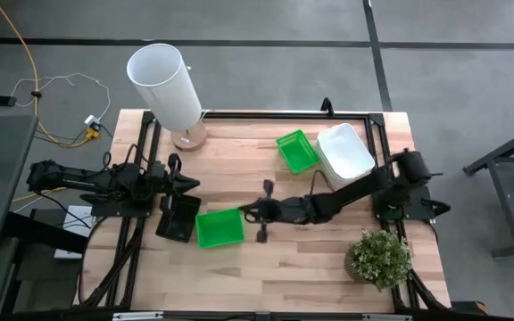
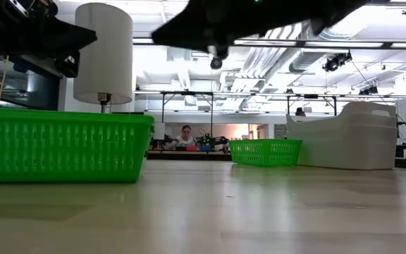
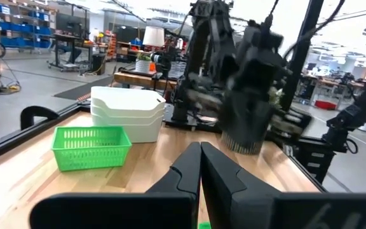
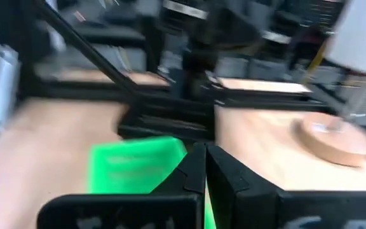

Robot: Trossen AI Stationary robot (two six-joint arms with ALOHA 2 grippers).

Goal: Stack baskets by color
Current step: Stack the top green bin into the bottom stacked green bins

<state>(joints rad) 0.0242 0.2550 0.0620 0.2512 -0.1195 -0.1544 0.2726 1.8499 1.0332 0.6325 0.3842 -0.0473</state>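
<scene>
From the high view I see the left gripper (image 1: 190, 184) at centre left of the frame, fingers pressed together and holding nothing, just above the black baskets (image 1: 178, 218) on the bench (image 1: 266, 267). The right gripper (image 1: 244, 212) sits at frame centre, also fully closed and empty, just right of a green basket (image 1: 219, 227) that touches the black ones. A second green basket (image 1: 297, 150) lies in the upper centre right, beside the stacked white baskets (image 1: 344, 153).

In the left wrist view I confirm the closed fingers (image 3: 186, 172), with the green basket (image 3: 91, 147) in front of the white stack (image 3: 128, 112). The white cylinder (image 1: 165, 85) stands at upper left; the potted plant (image 1: 378, 258) sits lower right. In the low view, a person (image 2: 185, 137) is seated far behind the bench.
</scene>
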